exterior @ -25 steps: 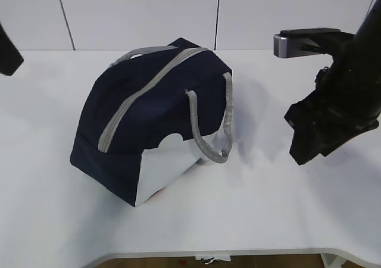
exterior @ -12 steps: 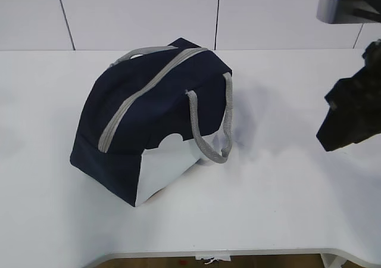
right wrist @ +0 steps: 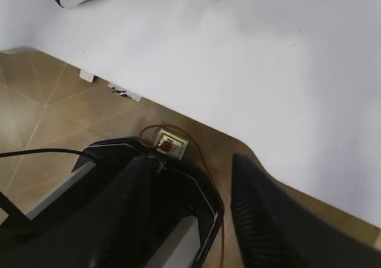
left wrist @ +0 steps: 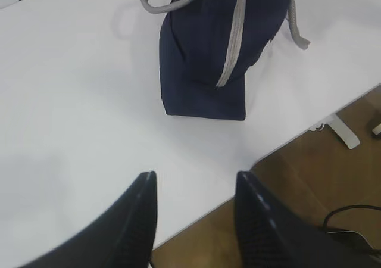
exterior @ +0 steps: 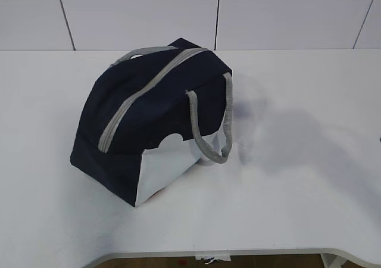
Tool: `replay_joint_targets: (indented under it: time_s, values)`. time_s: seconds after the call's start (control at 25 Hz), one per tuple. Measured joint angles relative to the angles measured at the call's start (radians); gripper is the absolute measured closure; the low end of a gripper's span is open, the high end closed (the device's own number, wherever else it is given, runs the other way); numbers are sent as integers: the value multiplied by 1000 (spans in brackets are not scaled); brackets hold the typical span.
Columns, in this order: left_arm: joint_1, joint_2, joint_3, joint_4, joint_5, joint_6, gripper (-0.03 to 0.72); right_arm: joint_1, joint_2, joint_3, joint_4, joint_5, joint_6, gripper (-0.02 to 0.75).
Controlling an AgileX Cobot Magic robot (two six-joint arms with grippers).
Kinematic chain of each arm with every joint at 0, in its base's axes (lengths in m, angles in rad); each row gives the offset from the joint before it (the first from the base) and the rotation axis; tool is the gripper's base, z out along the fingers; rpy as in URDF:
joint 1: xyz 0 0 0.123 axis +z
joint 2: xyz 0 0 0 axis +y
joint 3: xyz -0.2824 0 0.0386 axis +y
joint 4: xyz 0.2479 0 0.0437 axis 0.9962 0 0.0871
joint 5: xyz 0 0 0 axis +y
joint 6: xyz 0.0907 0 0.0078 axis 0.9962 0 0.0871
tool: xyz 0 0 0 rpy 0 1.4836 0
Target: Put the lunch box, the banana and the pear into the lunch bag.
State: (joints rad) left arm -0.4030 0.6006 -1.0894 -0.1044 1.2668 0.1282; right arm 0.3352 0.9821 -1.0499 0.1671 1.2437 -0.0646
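Navy-blue fabric filled the centre-left of the exterior frame: the lunch bag (exterior: 152, 122) sat on the white surface (exterior: 297, 178), its grey zipper (exterior: 143, 95) apparently closed. No lunch box, banana or pear showed anywhere. Both arms were out of that frame. The left gripper (left wrist: 193, 211) hung with jaws wide and empty, the bag at upper centre of its view. The right gripper (right wrist: 190, 220), jaws also spread, looked over the surface's edge. A likely risk: packing would fail while the zipper blocks the opening.
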Motion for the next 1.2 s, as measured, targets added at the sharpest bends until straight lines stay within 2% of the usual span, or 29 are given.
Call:
replay_joint_targets:
  time_s: [0.08, 0.2, 0.28, 0.32, 0.44, 0.48, 0.96, 1.2]
  values:
    - [0, -19, 15, 0, 0, 0, 370, 0, -9, 4, 0, 1, 0, 377]
    - [0, -130, 118, 2, 0, 0, 396, 0, -127, 64, -9, 7, -4, 377]
    - [0, -130, 118, 2, 0, 0, 396, 0, -184, 92, -18, 8, -8, 377]
    - [0, -207, 215, 31, 2, 0, 400, 0, -232, 117, -31, 8, -10, 377]
    - [0, -207, 215, 31, 2, 0, 400, 0, -330, 162, -47, 14, -11, 377]
    - [0, -310, 311, 71, 3, 0, 404, 0, -386, 188, -55, 14, -12, 377]
    - [0, -535, 486, 86, 4, 0, 434, 0, -767, 491, -124, 24, -40, 377]
    - [0, -591, 514, 82, 9, 0, 435, 0, -935, 509, -138, 2, -42, 377]
